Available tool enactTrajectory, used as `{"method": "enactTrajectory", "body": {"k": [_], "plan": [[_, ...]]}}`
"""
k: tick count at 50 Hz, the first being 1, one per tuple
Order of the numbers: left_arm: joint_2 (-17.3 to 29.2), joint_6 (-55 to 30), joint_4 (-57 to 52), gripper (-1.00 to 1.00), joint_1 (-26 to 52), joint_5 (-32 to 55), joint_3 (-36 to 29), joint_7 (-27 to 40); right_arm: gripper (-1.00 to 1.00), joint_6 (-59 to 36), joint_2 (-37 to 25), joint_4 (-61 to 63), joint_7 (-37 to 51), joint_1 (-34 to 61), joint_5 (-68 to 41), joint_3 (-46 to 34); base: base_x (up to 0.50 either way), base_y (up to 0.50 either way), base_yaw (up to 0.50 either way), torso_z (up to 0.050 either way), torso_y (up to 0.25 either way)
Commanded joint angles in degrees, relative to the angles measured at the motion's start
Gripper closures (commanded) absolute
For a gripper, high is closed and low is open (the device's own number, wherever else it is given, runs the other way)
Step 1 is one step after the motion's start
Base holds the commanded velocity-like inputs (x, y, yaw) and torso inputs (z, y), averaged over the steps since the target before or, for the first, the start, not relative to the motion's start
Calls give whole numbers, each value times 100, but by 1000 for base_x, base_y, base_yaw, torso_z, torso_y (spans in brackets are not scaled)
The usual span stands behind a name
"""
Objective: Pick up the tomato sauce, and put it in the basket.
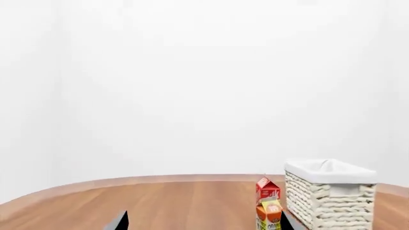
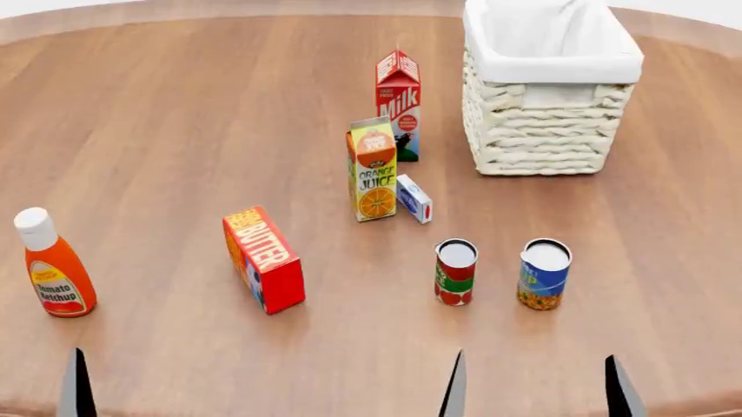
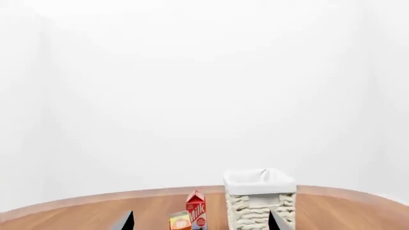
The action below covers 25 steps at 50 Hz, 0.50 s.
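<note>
The tomato sauce (image 2: pixel 456 272), a small can with a red and green label, stands upright on the wooden table in the head view. The basket (image 2: pixel 545 139), cream wicker with a white liner, stands at the far right; it also shows in the left wrist view (image 1: pixel 329 203) and the right wrist view (image 3: pixel 259 203). My right gripper (image 2: pixel 537 391) is open and empty at the near edge, just in front of the cans. It also shows in its wrist view (image 3: pixel 201 223). My left gripper (image 1: pixel 201 223) is open and empty; one fingertip (image 2: pixel 76 387) shows at the near left. Neither wrist view shows the tomato sauce.
A blue-and-orange can (image 2: pixel 544 274) stands right of the tomato sauce. An orange juice carton (image 2: pixel 373 169), a milk carton (image 2: pixel 398 104) and a small white box (image 2: pixel 414 199) stand behind it. A red butter box (image 2: pixel 264 259) and a ketchup bottle (image 2: pixel 52 265) are to the left.
</note>
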State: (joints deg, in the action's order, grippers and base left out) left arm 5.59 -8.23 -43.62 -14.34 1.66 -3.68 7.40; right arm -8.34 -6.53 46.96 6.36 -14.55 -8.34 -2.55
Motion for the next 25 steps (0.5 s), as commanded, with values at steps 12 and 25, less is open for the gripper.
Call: {"method": "enactTrajectory", "body": {"k": [12,25], "plan": [[226,-56,-583,-100,-168,23,-160,203,-100,-312,-228,502,216,-81,-300,-34,418,0,0,0,0],[307,-55,-568,-100,-174,27,-224,308,-100,-306,-297,441,290,-86,-424,-64,500,0,0,0,0]]}}
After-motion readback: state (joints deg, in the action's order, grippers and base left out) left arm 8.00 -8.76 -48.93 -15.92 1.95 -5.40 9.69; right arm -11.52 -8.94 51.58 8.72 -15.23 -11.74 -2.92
